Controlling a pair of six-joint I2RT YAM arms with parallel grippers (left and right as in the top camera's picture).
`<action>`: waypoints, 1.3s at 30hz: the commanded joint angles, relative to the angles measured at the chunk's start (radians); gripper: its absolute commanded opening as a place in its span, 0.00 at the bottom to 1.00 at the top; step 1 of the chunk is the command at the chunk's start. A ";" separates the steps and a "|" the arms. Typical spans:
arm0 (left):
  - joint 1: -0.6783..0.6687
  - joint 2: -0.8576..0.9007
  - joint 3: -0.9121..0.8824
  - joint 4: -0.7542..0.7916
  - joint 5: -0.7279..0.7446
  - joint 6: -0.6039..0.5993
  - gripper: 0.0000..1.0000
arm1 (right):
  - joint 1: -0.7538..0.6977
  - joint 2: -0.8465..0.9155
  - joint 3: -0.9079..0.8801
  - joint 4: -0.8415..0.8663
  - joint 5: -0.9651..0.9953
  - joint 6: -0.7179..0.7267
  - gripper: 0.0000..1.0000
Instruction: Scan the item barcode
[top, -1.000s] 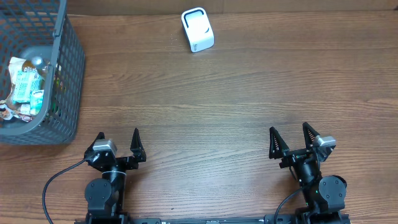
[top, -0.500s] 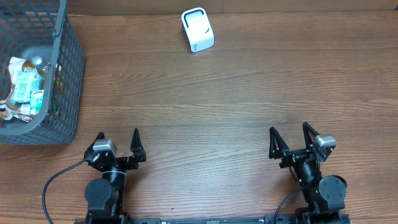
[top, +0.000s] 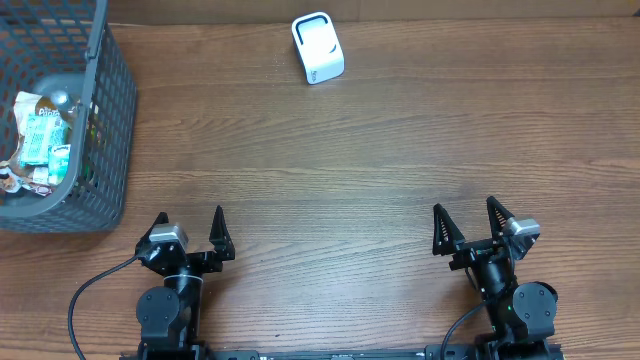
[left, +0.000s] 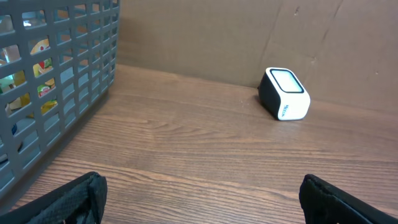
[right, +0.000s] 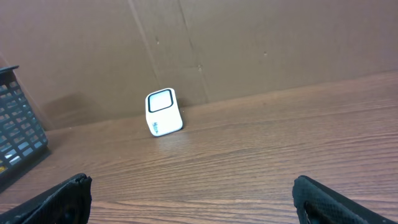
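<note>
A small white barcode scanner (top: 318, 48) with a dark window stands at the far middle of the table, also seen in the left wrist view as the scanner (left: 284, 94) and in the right wrist view as the scanner (right: 163, 112). Packaged items (top: 42, 140) lie inside a grey mesh basket (top: 110, 110) at the far left. My left gripper (top: 189, 222) rests at the near left edge, open and empty. My right gripper (top: 465, 215) rests at the near right edge, open and empty. Both are far from the scanner.
A brown cardboard wall (right: 249, 43) runs along the table's far edge behind the scanner. The basket wall (left: 56, 93) fills the left of the left wrist view. A black cable (top: 95, 290) loops by the left arm's base.
</note>
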 joint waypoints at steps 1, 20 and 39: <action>0.000 0.004 -0.003 0.001 0.002 0.018 1.00 | -0.002 -0.009 -0.011 0.003 -0.005 0.006 1.00; 0.000 0.004 -0.003 0.001 0.002 0.018 1.00 | -0.002 -0.009 -0.011 0.003 -0.005 0.006 1.00; 0.000 0.004 -0.003 0.001 0.002 0.018 0.99 | -0.002 -0.009 -0.011 0.003 -0.005 0.006 1.00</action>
